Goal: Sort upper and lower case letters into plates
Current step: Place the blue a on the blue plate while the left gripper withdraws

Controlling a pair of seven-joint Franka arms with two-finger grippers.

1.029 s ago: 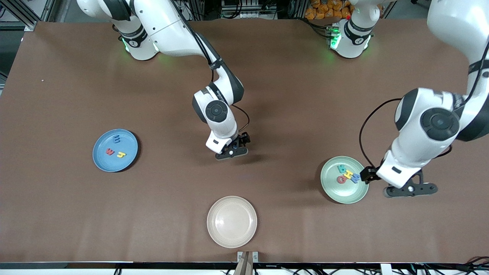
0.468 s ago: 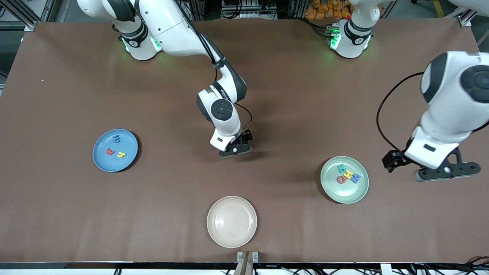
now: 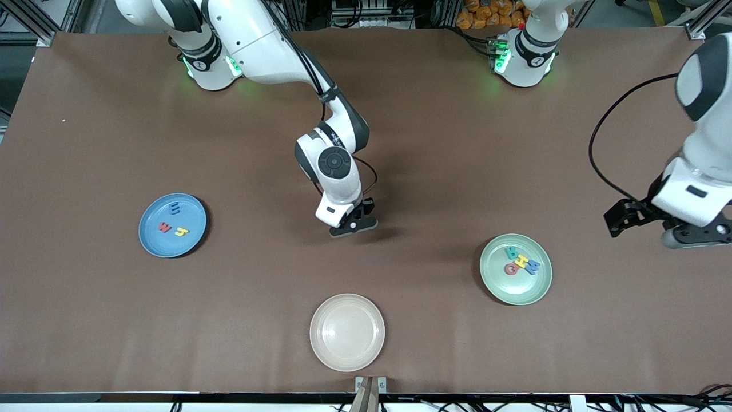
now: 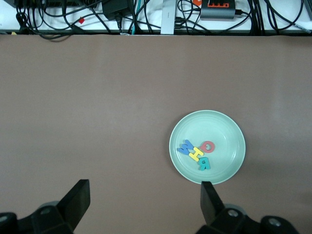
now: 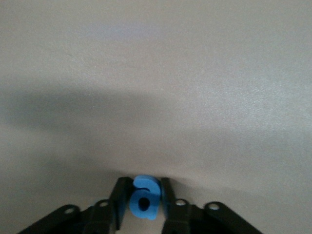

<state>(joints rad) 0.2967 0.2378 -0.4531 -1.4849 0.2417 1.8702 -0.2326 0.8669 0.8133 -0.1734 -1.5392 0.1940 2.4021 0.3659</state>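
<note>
Front view: high camera facing both robot bases, covering the whole brown table point(image 3: 114, 320). Left wrist view: looks straight down from well above; shares the pale mint green round plate point(image 4: 229, 127) point(image 3: 533, 293) with the front view. Right wrist view: very close to the tabletop.

blue plate point(image 3: 150, 236), green plate point(image 3: 535, 289), cream plate point(image 3: 347, 332)

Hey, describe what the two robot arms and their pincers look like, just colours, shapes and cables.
Both arms have glossy white rounded shells with black joint bands and round black caps at the wrists. Each base glows green. The right pincer and left pincer are black, with flat black fingers. A thin black cable loops beside each wrist, the left arm's in a wide arc.
</note>
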